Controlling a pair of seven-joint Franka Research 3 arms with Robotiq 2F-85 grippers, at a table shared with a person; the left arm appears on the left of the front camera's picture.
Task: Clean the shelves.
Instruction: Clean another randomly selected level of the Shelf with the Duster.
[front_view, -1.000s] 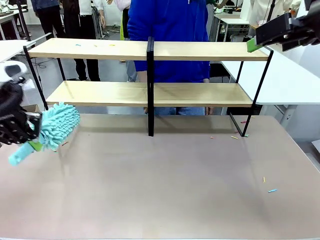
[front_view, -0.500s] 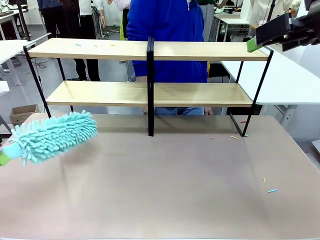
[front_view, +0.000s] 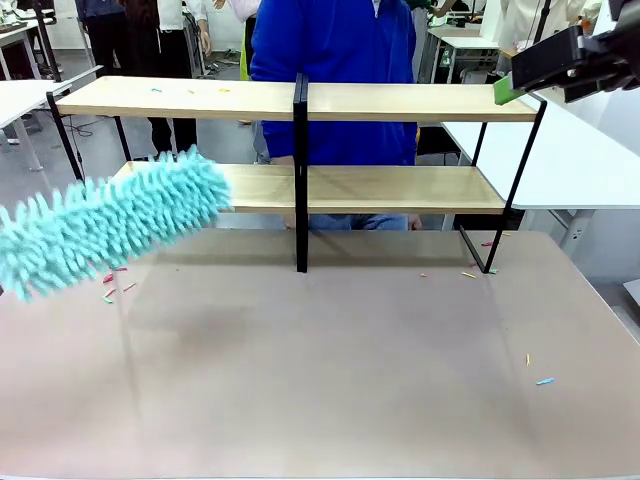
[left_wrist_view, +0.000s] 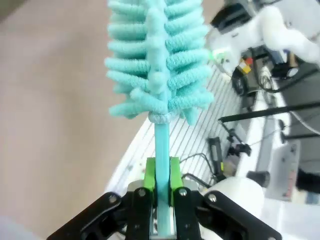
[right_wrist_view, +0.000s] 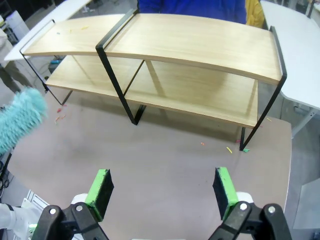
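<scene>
The shelves (front_view: 400, 102) stand at the far side of the beige table, two light wooden boards in a black frame; they also fill the top of the right wrist view (right_wrist_view: 190, 40). A fluffy turquoise duster (front_view: 110, 222) slants up from the left edge, its tip in front of the lower board's left end. In the left wrist view my left gripper (left_wrist_view: 161, 184) is shut on the duster's thin handle (left_wrist_view: 160, 145), the head (left_wrist_view: 159, 55) pointing away. My right gripper (front_view: 510, 86) hangs high at the top right beside the upper board's end, open with nothing in it (right_wrist_view: 162, 192).
A person in a blue top (front_view: 335, 60) stands just behind the shelves. Small coloured scraps lie on the table near the left (front_view: 110, 285), by the right shelf foot (front_view: 468, 274) and at the right (front_view: 545, 380). A few scraps sit on the top board (front_view: 190, 90). White tables flank both sides.
The duster has swung up and to the right, from low at the left edge to the lower board's left end. The left gripper has left the front view. The right gripper has not moved.
</scene>
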